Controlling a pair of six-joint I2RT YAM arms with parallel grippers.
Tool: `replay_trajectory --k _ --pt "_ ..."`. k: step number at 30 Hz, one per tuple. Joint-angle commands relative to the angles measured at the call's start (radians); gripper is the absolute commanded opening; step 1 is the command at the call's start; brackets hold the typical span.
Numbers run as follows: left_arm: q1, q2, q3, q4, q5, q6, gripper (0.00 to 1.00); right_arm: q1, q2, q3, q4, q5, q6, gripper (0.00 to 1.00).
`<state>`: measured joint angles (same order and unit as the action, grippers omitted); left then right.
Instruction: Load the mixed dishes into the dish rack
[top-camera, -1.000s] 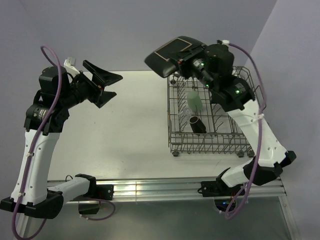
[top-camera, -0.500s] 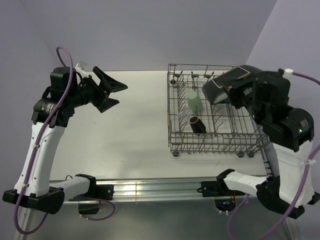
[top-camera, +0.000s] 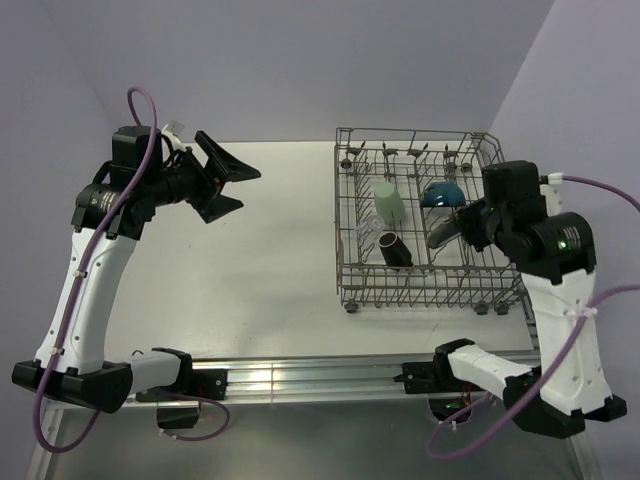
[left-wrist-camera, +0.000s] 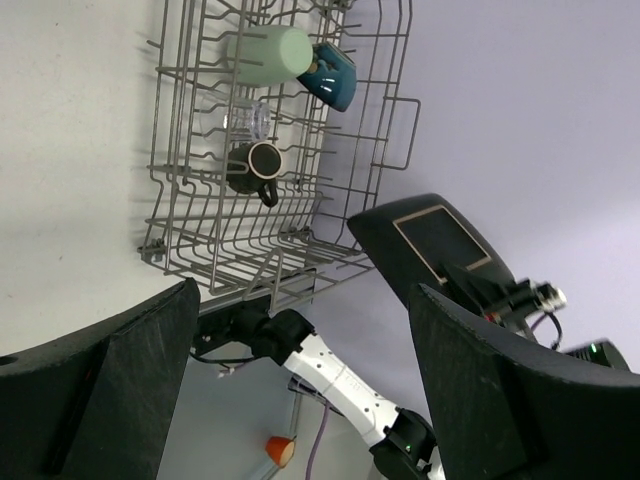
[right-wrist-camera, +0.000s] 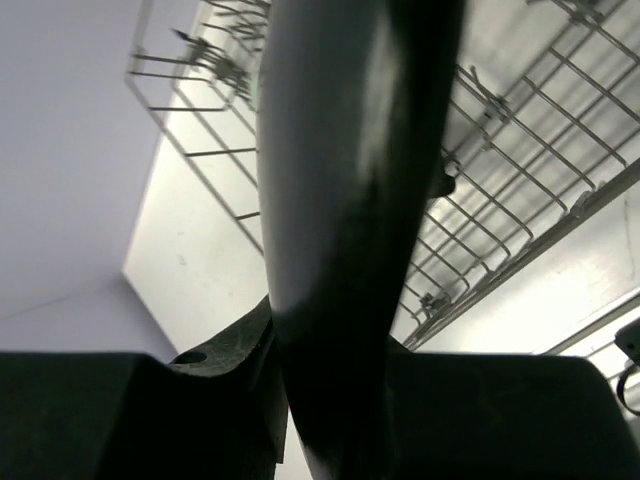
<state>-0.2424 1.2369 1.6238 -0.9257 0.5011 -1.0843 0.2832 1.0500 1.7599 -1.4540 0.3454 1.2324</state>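
Note:
The grey wire dish rack (top-camera: 418, 131) stands on the right half of the table. Inside lie a pale green cup (top-camera: 388, 201), a small clear glass (top-camera: 364, 233), a brown mug (top-camera: 396, 250) and a dark teal bowl (top-camera: 440, 193). My right gripper (top-camera: 466, 224) is shut on the square black plate (top-camera: 442, 233), held edge-on high over the rack's right side. In the right wrist view the plate (right-wrist-camera: 350, 200) fills the middle, with the rack's wires (right-wrist-camera: 500, 200) behind. My left gripper (top-camera: 226, 181) hangs open and bare, high over the table's left side; its view shows the rack (left-wrist-camera: 190, 250) and plate (left-wrist-camera: 430, 240).
Purple walls close the table at the back and right. An aluminium rail (top-camera: 320, 375) runs along the near edge between the arm bases. The white tabletop (top-camera: 260, 260) spreads left of the rack. A small orange object (left-wrist-camera: 280, 450) lies low, off the table.
The right arm swung the plate from high above the rack's back left corner down over its right side, turning it edge-on. The left arm sank and shifted slightly right, jaws still open.

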Motion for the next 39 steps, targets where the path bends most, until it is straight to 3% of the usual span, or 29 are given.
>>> replay_trajectory --k 1,6,16,39 --pt "0.003 -0.007 0.041 -0.019 0.028 0.03 0.91 -0.055 0.011 -0.016 0.096 -0.051 -0.02 0.0" --pt "0.003 -0.005 0.039 -0.036 0.03 0.035 0.91 -0.183 -0.014 -0.146 0.174 -0.164 -0.013 0.0" --pt "0.003 0.012 0.035 -0.03 0.048 0.04 0.92 -0.312 -0.028 -0.296 0.291 -0.252 0.016 0.0" --pt "0.005 0.042 0.002 -0.029 0.057 0.057 0.92 -0.437 0.013 -0.418 0.423 -0.273 0.07 0.0"
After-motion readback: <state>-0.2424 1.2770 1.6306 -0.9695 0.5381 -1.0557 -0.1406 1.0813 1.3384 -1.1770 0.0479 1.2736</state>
